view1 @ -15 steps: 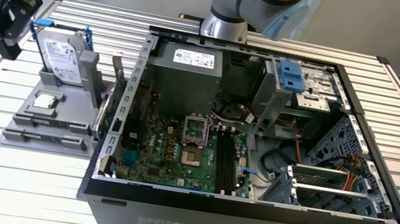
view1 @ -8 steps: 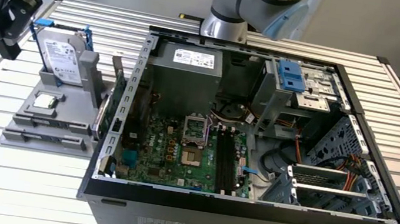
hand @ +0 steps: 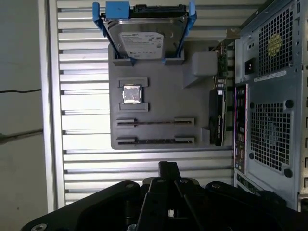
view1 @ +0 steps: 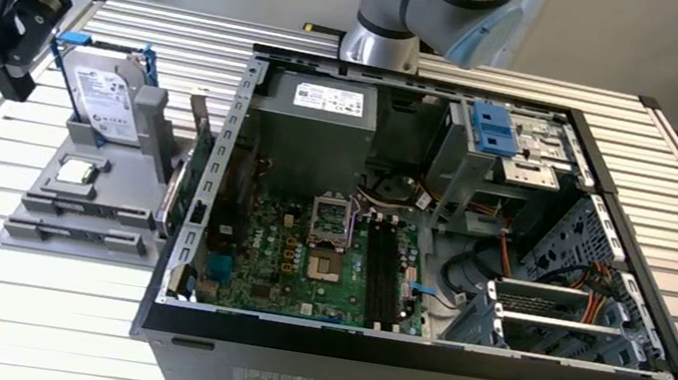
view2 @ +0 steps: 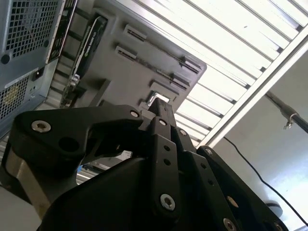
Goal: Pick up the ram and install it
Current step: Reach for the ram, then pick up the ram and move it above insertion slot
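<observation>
**Closed gripper hangs off to the side of the parts tray, ram in its holder**

The gripper (view1: 14, 79) hangs in the air at the exterior view's left, above the edge of the slatted metal table (view1: 11, 312). Both wrist views show its black fingers (hand: 168, 169) pressed together with nothing between them, and it touches nothing.

Nearest to it in the exterior view is the silver hard drive (view1: 104, 94) with blue rails, standing upright at one end of a grey parts tray (hand: 159, 103). Further along the tray, the small square processor chip (hand: 131, 94) sits in its own recess.

Beyond the chip, the ram (hand: 155, 141) lies edge-on as a narrow dark strip in a long holder at the tray's other end. A second, thinner strip (hand: 155, 122) lies in the holder just beside it. The ram is well apart from the fingers.

A black expansion card (hand: 216, 118) stands along the tray's side next to the open computer case (view1: 192, 229). Inside the case, the green motherboard (view1: 288, 263) lies flat. Its long black memory slots (view1: 382, 277) run side by side near the middle.
</observation>
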### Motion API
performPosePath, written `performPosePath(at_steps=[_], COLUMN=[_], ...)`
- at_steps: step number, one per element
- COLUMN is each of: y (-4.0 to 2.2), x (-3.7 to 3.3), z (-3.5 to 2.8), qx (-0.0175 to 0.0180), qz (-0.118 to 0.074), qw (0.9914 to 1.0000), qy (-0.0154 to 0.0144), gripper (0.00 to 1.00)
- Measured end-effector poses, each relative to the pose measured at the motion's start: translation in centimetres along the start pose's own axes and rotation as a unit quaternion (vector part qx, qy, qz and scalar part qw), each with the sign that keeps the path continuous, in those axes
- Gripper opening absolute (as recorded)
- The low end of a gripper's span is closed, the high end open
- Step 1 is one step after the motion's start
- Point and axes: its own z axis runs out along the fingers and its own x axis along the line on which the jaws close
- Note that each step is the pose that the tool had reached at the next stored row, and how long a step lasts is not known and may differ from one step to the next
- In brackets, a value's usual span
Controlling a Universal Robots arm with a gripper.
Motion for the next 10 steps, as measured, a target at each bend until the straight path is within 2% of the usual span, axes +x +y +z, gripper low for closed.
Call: performPosePath(at_steps=[5,10], y=[0.00,0.00], x=[0.00,0.00], z=[-0.01,-0.03], qx=[-0.0002,-0.0006], qz=[-0.010,-0.032], qw=[0.99995,0.99949], qy=[0.0006,0.0019], gripper=[0.00,0.00])
